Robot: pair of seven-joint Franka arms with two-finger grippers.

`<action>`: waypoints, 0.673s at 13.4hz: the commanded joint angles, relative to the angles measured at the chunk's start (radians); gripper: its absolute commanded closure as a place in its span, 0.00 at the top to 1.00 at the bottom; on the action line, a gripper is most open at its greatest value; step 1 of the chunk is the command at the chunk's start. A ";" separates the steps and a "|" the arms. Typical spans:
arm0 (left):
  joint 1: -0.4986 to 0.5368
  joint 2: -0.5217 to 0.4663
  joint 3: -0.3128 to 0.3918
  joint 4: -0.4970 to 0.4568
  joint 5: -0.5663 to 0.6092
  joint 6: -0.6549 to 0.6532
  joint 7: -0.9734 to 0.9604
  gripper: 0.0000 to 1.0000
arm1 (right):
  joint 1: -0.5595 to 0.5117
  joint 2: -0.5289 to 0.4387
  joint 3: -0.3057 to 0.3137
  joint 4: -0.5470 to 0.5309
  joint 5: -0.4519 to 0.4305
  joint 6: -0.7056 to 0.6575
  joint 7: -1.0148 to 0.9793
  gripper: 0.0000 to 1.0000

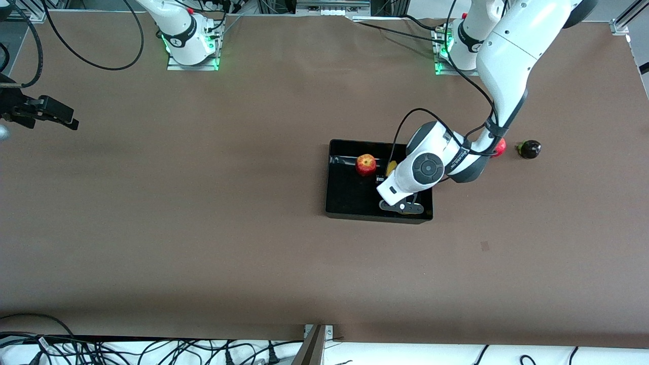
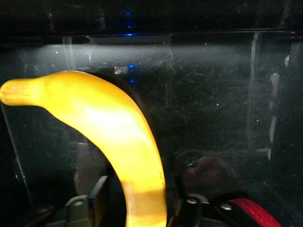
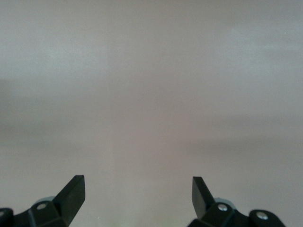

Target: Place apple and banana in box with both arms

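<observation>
The right gripper (image 1: 50,114) hangs over the bare brown table (image 1: 203,213) at the right arm's end, where that arm waits. In the right wrist view the right gripper (image 3: 137,189) has its two black fingers (image 3: 73,191) spread wide apart with nothing between them.

One box (image 1: 345,203) lies on the table toward the left arm's end, its long sides running along the table from one arm's end to the other. One apple (image 1: 365,165) sits inside it, close to the wall farthest from the front camera, dimpled top upward.

Just beside the apple, toward the left arm's end, a yellow bit of the one banana (image 1: 391,167) shows from under the left arm's wrist (image 1: 428,170). A second sliver of yellow shows by the left gripper (image 1: 403,207), which is down inside the box near the wall nearest the camera. So the banana's long axis runs roughly from the farther wall to the nearer one. The left wrist view shows the banana (image 2: 113,142) brightly lit, curving away from the gripper over the black floor of the box (image 2: 222,104) to a stubby tip. The gripper is opening and merely straddles it.

Dark lettering on the left arm's wrist is too small to read.

Outside the box, toward the left arm's end, lie two more fruits: a red fruit (image 1: 501,147) half hidden by the arm, and a dark round fruit (image 1: 530,149) with a green tip
</observation>
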 commanded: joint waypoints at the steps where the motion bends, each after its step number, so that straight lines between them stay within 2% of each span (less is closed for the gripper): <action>1: 0.004 -0.063 -0.005 0.016 0.022 -0.103 -0.086 1.00 | 0.008 -0.002 -0.006 0.001 0.000 -0.009 0.010 1.00; 3: 0.020 -0.168 -0.008 0.044 0.004 -0.261 -0.095 1.00 | 0.008 -0.001 -0.006 0.001 0.000 -0.009 0.010 1.00; 5: 0.056 -0.271 0.001 0.093 -0.109 -0.385 -0.092 1.00 | 0.008 -0.002 -0.006 0.001 0.000 -0.009 0.010 1.00; 9: 0.172 -0.461 0.025 0.197 -0.126 -0.588 -0.080 1.00 | 0.008 -0.001 -0.006 0.001 0.002 -0.009 0.010 1.00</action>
